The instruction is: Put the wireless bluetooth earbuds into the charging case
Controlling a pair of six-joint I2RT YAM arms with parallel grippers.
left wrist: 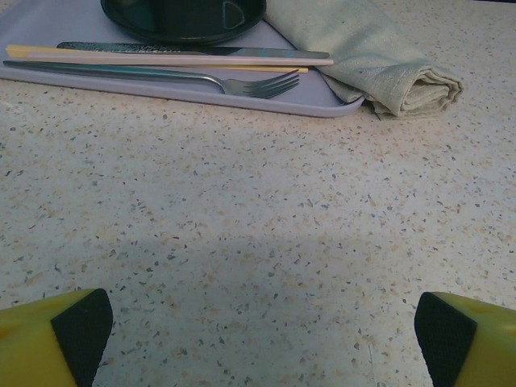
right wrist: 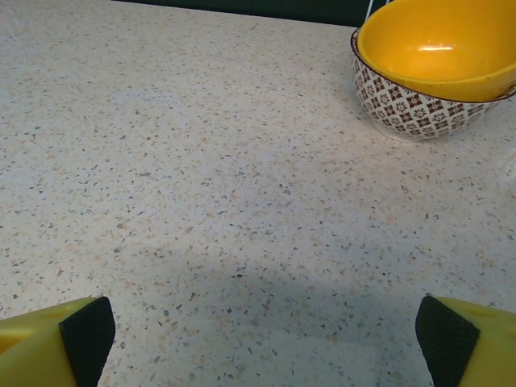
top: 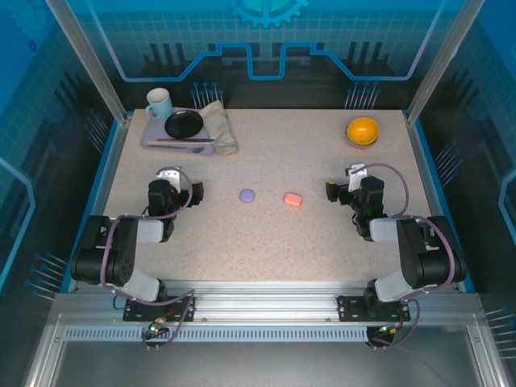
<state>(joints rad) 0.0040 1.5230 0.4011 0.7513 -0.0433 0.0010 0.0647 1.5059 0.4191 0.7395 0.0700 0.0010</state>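
Two small rounded charging cases lie lids down mid-table, a pale purple one [top: 247, 195] and a salmon-pink one [top: 293, 198]. The wireless bluetooth earbuds are out of view. My left gripper [top: 181, 183] rests low over the table, left of the purple case and well apart from it. In the left wrist view it [left wrist: 258, 343] is open, with bare speckled table between its yellow, black-padded fingers [left wrist: 81, 332]. My right gripper [top: 345, 181] sits right of the pink case, also apart. It [right wrist: 258, 343] is open over bare table, pads [right wrist: 445, 339] wide.
A lilac tray [top: 153, 139] at the back left holds a black plate [top: 184, 123], a mug [top: 159, 103], a fork [left wrist: 242, 81] and chopsticks [left wrist: 161, 56], with a folded cloth [left wrist: 379, 56] on its right edge. An orange bowl [top: 363, 131] stands back right, inside a patterned one [right wrist: 403, 109].
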